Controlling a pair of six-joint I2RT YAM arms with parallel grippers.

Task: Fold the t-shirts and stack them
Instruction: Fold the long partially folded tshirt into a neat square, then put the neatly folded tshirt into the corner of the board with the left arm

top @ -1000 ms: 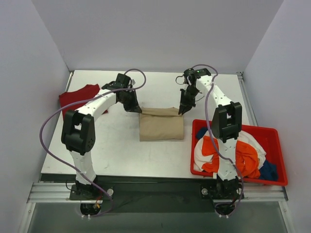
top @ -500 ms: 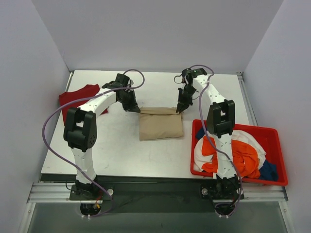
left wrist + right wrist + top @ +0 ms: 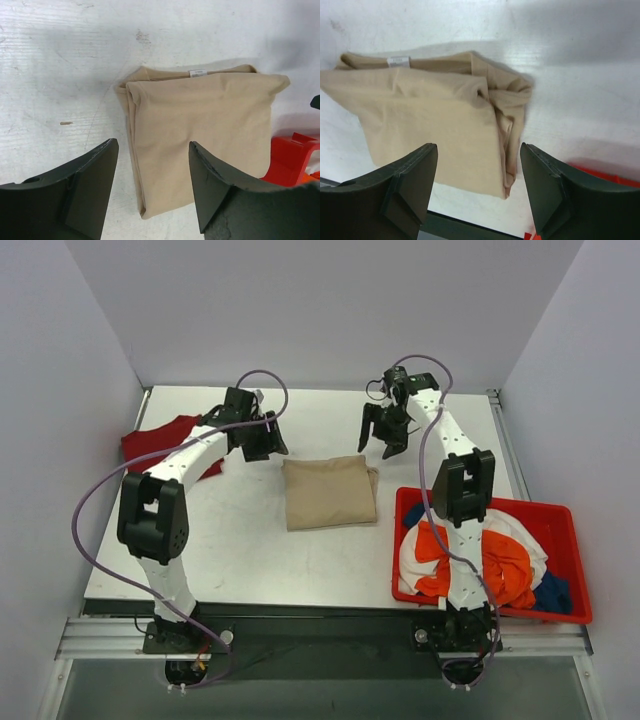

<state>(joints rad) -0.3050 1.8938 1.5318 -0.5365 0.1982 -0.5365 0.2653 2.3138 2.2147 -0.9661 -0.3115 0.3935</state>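
My left fingers (image 3: pixel 85 195) and right fingers (image 3: pixel 410 190) both stand open, holding nothing, just past the far corners of the folded beige shirt (image 3: pixel 330 492), which lies flat mid-way across the bench (image 3: pixel 240 540). A dark red shirt (image 3: pixel 160 440) lies at the far left. Orange, white and blue ones are heaped in the red bin (image 3: pixel 548 506).

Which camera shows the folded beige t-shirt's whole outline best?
Top external: the beige t-shirt lies unobstructed, every edge visible, though small. Both wrist views show it closer, label visible, but with its near part hidden.
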